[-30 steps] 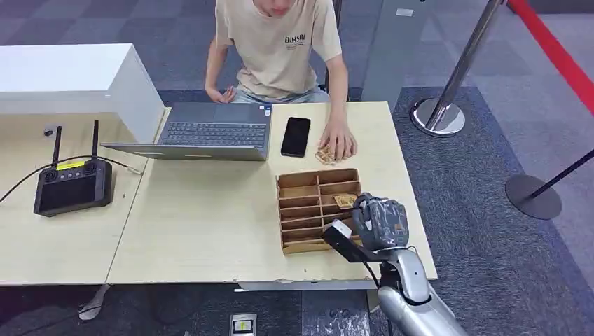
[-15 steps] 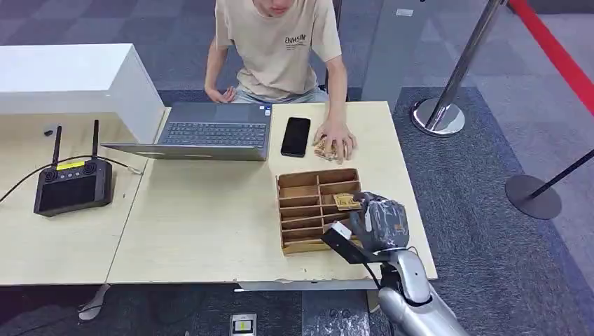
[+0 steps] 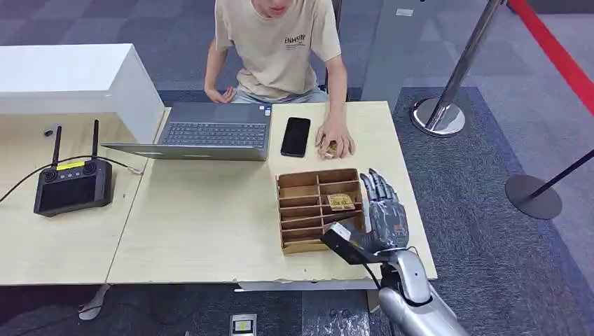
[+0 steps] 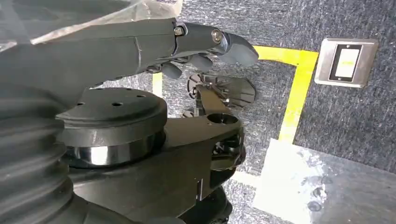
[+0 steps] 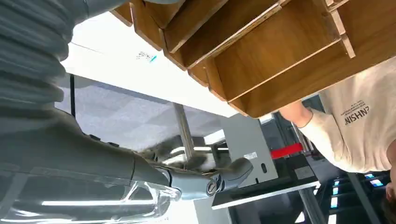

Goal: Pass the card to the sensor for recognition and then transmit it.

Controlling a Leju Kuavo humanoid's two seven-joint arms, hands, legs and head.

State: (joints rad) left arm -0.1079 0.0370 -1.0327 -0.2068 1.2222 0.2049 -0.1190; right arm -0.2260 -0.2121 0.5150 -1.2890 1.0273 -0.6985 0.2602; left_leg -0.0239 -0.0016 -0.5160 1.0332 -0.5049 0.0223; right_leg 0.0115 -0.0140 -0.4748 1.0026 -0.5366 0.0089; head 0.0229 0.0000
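Head view, table (image 3: 210, 231): pale wood-grain top, rectangular.
Organizer (image 3: 302, 210): brown slotted wooden tray.
Right hand (image 3: 384, 210): dark fingers spread flat, empty, just beside the organizer.
Left hand (image 4: 205, 44): fingers extended, empty, above carpet.
Card (image 3: 341, 202): small tan rectangle lying in an organizer slot.
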